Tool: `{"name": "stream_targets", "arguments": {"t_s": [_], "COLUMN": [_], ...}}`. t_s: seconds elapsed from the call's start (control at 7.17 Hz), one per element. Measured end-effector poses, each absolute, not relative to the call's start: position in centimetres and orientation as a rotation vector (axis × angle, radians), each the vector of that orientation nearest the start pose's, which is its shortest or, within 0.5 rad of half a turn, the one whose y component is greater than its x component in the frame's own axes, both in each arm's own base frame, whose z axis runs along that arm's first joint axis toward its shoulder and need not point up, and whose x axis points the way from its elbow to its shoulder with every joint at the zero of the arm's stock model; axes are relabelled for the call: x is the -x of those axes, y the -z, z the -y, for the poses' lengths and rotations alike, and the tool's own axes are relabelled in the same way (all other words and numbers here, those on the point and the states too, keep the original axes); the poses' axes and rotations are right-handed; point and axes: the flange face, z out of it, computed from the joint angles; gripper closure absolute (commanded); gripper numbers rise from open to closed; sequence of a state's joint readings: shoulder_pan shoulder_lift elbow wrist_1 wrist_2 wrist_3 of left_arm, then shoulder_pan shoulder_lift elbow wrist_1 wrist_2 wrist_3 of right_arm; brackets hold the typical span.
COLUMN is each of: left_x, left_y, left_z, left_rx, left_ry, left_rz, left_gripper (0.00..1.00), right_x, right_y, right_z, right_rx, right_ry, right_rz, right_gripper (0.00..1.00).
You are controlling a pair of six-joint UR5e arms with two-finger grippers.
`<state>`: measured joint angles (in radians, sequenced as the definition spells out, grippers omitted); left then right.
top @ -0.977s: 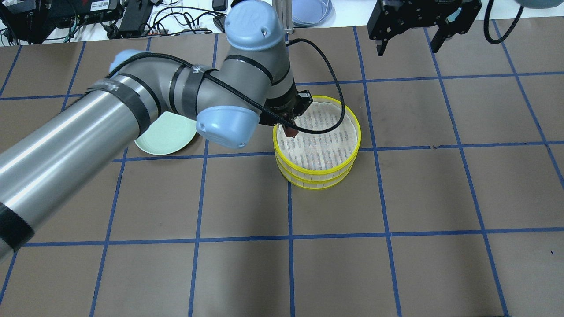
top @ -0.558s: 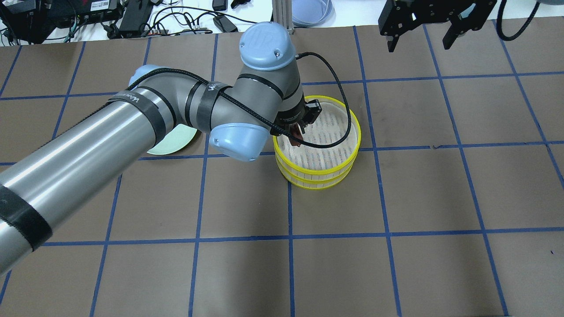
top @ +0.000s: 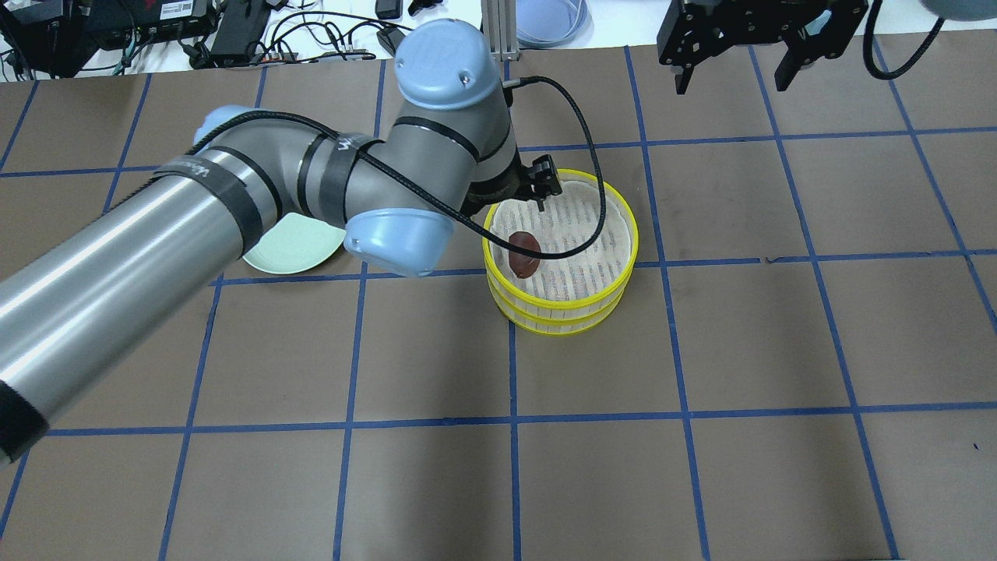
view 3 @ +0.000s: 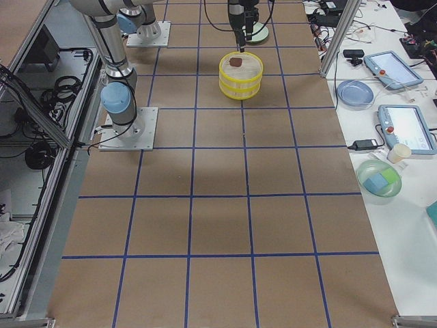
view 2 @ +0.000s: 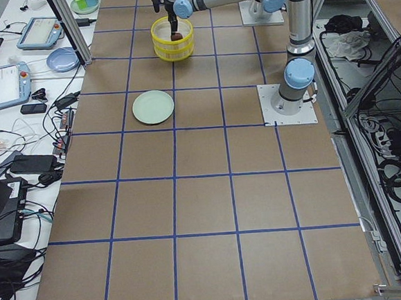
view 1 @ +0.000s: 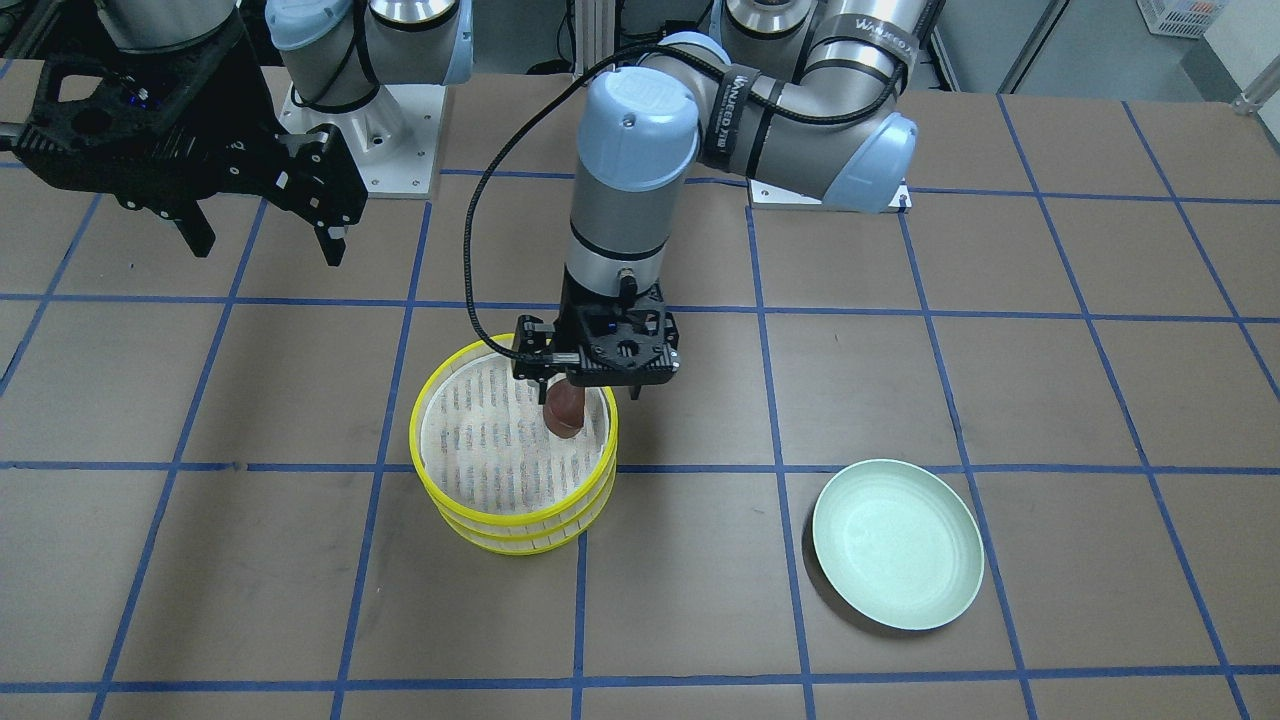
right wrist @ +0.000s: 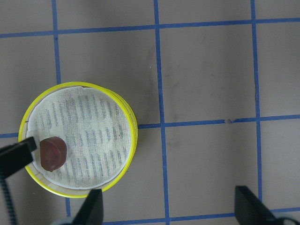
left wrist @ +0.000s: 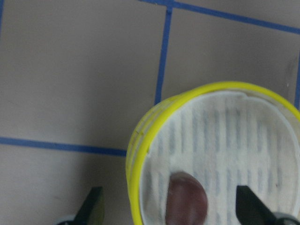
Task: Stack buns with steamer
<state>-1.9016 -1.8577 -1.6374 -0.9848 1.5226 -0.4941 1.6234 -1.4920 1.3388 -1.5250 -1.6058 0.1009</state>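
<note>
I see the yellow steamer. The brown bun lies on its white cloth, close to the rim. My left gripper hangs just above the steamer, fingers spread wide, holding nothing. Far past the steamer, my right gripper is spread wide too, and empty.

Silver arms, pale-blue joint caps, a black left hand.
</note>
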Motion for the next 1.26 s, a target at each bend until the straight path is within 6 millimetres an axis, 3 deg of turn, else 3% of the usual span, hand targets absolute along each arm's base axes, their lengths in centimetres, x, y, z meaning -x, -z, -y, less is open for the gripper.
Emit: {"name": "stream_targets", "arguments": {"t_s": [0.28,0.42,0.56,0.7,0.84,1.26], "left_x": [23.3,19.4,17.1,15.6,14.8,14.0], "left_y": [-40.9,-43.8,-47.3,-50.8,-52.6,-50.7], "left_z": [56.1,56.2,55.3,53.6,52.2,51.3], "left_rx": [0.265,0.248,0.241,0.234,0.225,0.236], "left_ry": [0.425,0.401,0.342,0.280,0.229,0.128], "left_rz": [-3.215,-3.193,-3.173,-3.149,-3.136,-3.142], "left_gripper": [0.00,0.00,0.00,0.00,0.00,0.00], "right_x": [-15.8,-15.8,-15.8,-15.8,-15.7,-15.7], "right_y": [-55.4,-55.3,-55.3,-55.2,-55.1,-54.9], "right_z": [52.2,52.2,52.2,52.1,52.1,51.9], "right_rx": [-0.077,-0.076,-0.075,-0.073,-0.072,-0.071], "right_ry": [0.164,0.163,0.161,0.159,0.155,0.148], "right_rz": [-3.164,-3.164,-3.166,-3.169,-3.170,-3.173], "right_gripper": [0.00,0.00,0.00,0.00,0.00,0.00]}}
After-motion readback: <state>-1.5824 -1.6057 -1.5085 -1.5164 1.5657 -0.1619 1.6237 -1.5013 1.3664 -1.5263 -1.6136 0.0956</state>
